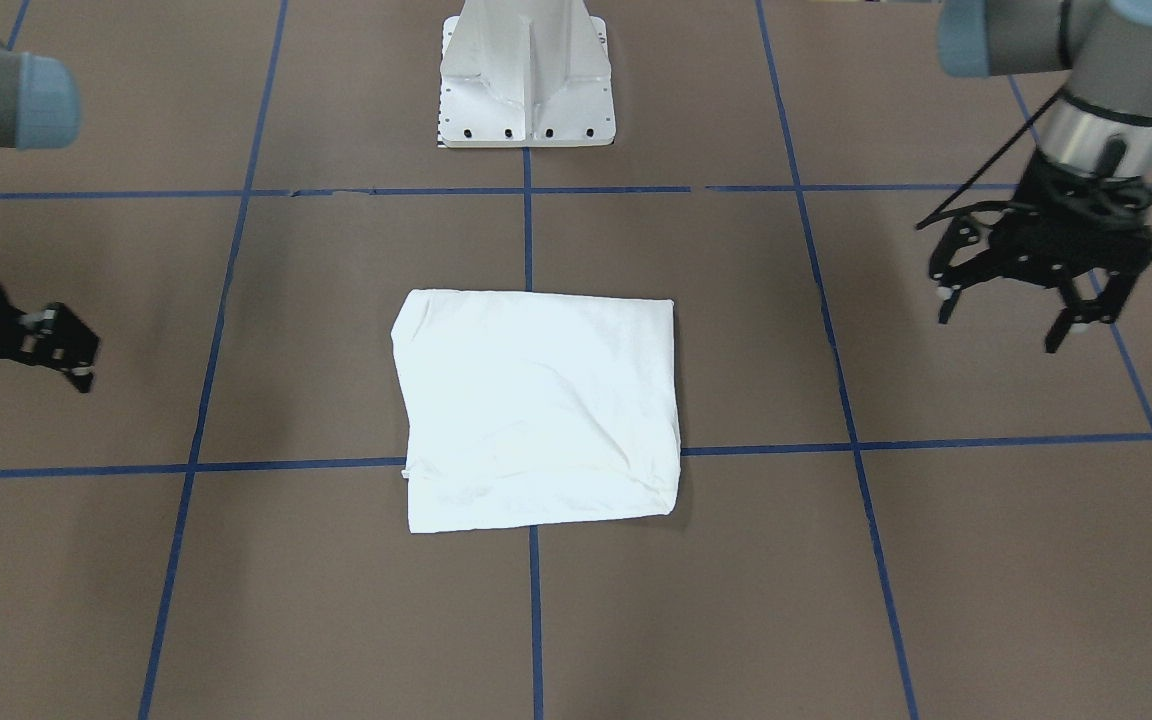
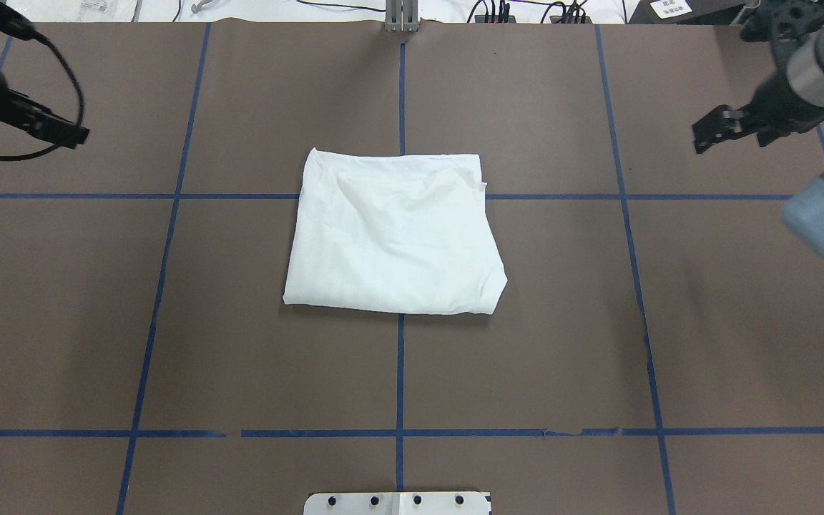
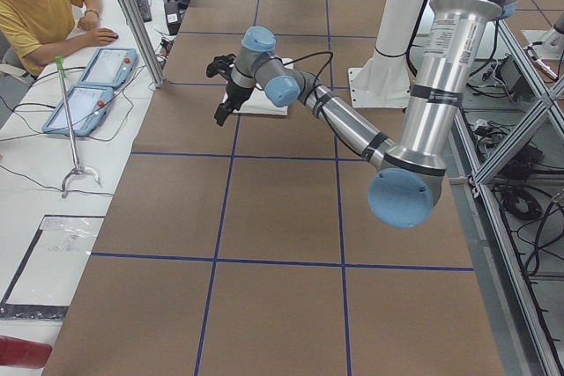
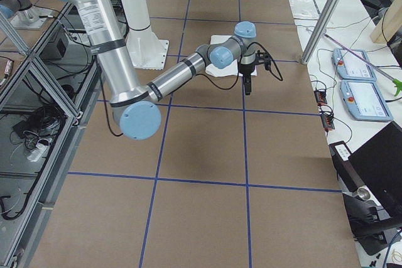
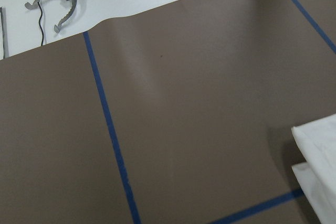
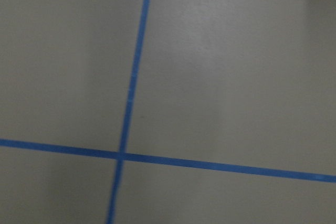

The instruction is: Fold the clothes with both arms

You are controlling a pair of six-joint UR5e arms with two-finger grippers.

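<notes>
While edge-cropped, right pincer [image 1: 26, 383] agape.

brown table [image 2: 669, 322], blue tape grid [image 2: 400, 372]; folded white t-shirt [image 2: 394, 236] lies mid-table.

Bare brown table [image 1: 936, 580] surrounds the folded T-shirt [image 1: 536, 410] at its centre. The white pedestal [image 1: 526, 80] blocks the robot-side edge's middle; the left gripper [image 1: 1004, 320] and right gripper [image 1: 21, 380] hang by the side edges.

shirt [image 1: 541, 410] 1 | arms [image 1: 1106, 90] 2 | pincers 2 (left pincer [image 1: 1003, 325], right pincer [image 1: 26, 385]) | pedestal [image 1: 526, 80] 1 | operator [image 3: 40, 6] 1 | tablets [image 3: 106, 66] 2
</notes>
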